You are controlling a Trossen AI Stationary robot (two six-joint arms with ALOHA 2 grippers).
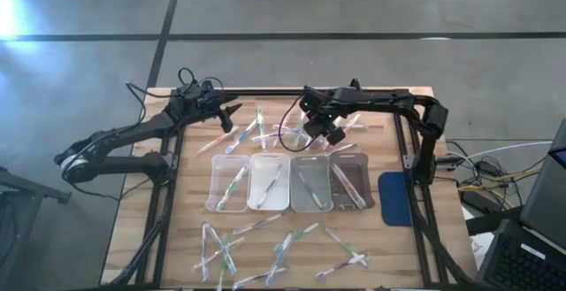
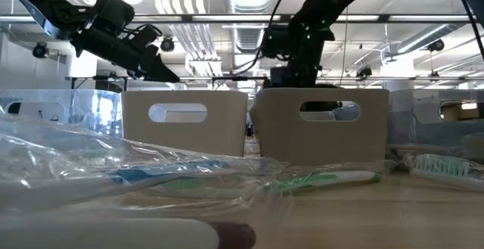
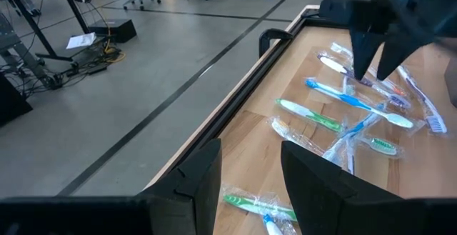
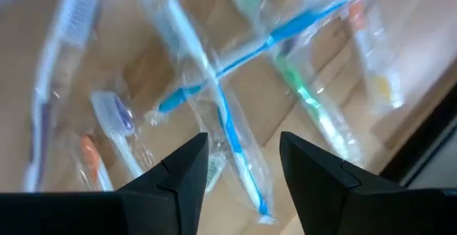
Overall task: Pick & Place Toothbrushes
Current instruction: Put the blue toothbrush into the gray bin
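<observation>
Jaws released on my right gripper [image 4: 239, 167] over crossed toothbrushes [image 4: 214, 85], upper middle; left gripper [image 3: 250, 174] released too; slippery overlapping wrappers risk double pick.

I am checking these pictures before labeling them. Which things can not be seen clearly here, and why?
- High view: the toothbrushes under the right gripper are too small to count.
- High view: what lies in the trays is too small to tell colours.
- Low view: the white bins hide the table behind them.
- Right wrist view: the purple toothbrush is blurred and cut by the edge.
- Left wrist view: the left gripper hides part of a green toothbrush.
</observation>
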